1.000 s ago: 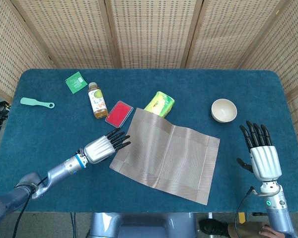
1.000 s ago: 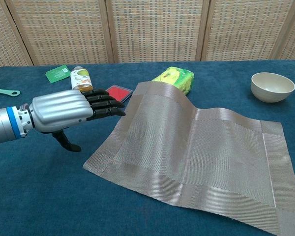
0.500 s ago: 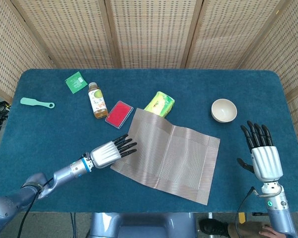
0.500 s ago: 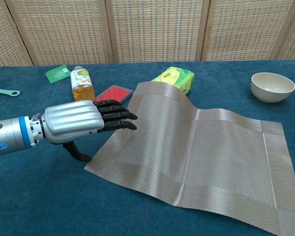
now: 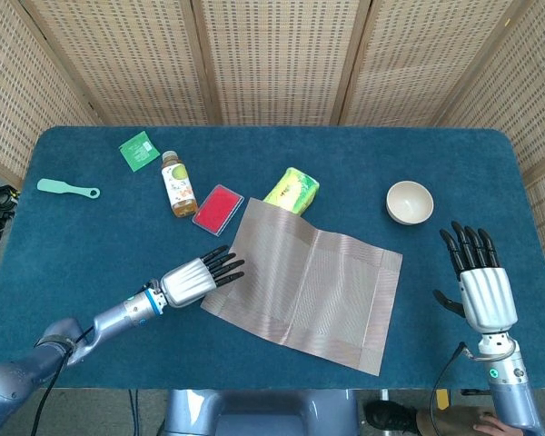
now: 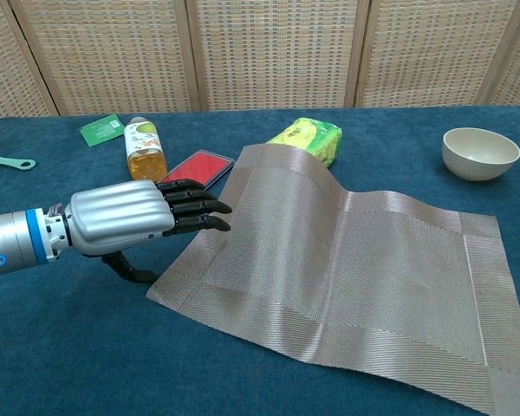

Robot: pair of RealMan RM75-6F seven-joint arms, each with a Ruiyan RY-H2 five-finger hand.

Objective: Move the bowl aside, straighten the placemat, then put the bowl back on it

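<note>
The woven grey-brown rectangular placemat [image 5: 305,292] is taken as the landmark; it lies askew on the blue cloth-covered tabletop [image 5: 91,236], its far corner draped up over a yellow-green snack packet [image 5: 292,190]. Nearest the robot, at the placemat's near left corner, the left hand [image 5: 193,278] is held flat with its dark fingers [image 6: 193,208] stretched out over the mat's left edge and its thumb lowered beside the corner; nothing is gripped. Over the last second this hand has been brought from beside the far part of the left edge down toward the near corner and drawn back slightly, while the mat's outline is barely altered. From this it is judged that the straightening is under way but not yet achieved: the mat is still rotated and still propped on the packet.

To the right of the placemat, well apart from it, the right hand [image 5: 483,289] is held level, pointing forward, with fingers spread and empty, unmoved. Beyond the mat's right corner the cream round ceramic bowl [image 5: 410,202] is found, already set aside and off the mat.

Past the mat's far left edge a flat red case [image 5: 218,208] lies just beside it, and could be struck if the mat is swung that way. Farther off are an amber juice bottle [image 5: 176,184], a green paper sachet [image 5: 139,150] and a mint-green plastic spatula [image 5: 66,189].
</note>
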